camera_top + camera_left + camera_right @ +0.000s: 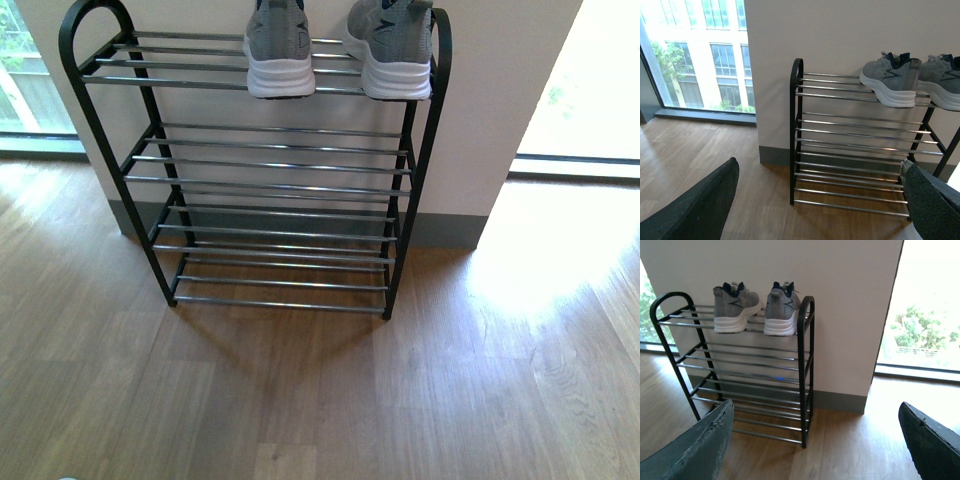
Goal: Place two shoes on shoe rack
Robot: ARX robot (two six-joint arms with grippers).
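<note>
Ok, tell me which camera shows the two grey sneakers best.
The right wrist view: both grey sneakers show whole, side by side on the shoe rack's top tier. The front view cuts off their tops; the left wrist view crops the farther one at the picture's edge.
</note>
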